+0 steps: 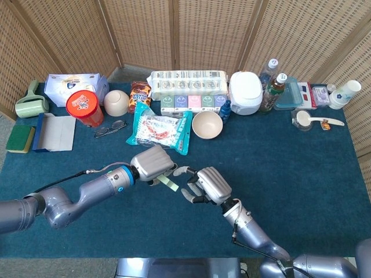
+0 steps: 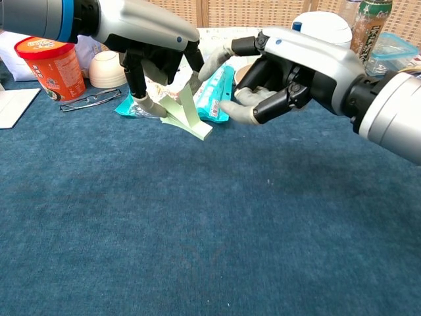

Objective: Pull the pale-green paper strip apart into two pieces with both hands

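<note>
The pale-green paper strip (image 2: 186,112) hangs folded in the left hand (image 2: 148,36), its lower end dipping toward the blue table cloth (image 2: 197,237) near the middle of the table, a little toward the front edge. The left hand pinches it from above, fingers (image 2: 139,99) pointing down on either side of the paper. In the head view the strip (image 1: 168,182) pokes out from under that hand (image 1: 152,164) toward the right hand (image 1: 210,185).

The right hand (image 2: 289,62) hovers just beside the strip, fingers (image 2: 240,113) curled partway and apart, holding nothing; there's a clear gap between its fingertips and the paper. Only one hand has the strip, and it is in one piece.

Just behind the hands lies a teal snack bag (image 1: 159,130), with a cream bowl (image 1: 207,124) beside it. Farther left sit a pair of glasses (image 1: 109,128), a red cup noodle tub (image 1: 84,108) and a second, upturned bowl (image 1: 115,102). Along the back edge run a pack of tissue rolls (image 1: 187,84), a white rice cooker (image 1: 246,92) and two bottles (image 1: 271,83). At the left edge rest a green sponge (image 1: 20,138) and a lint roller (image 1: 31,102).
</note>
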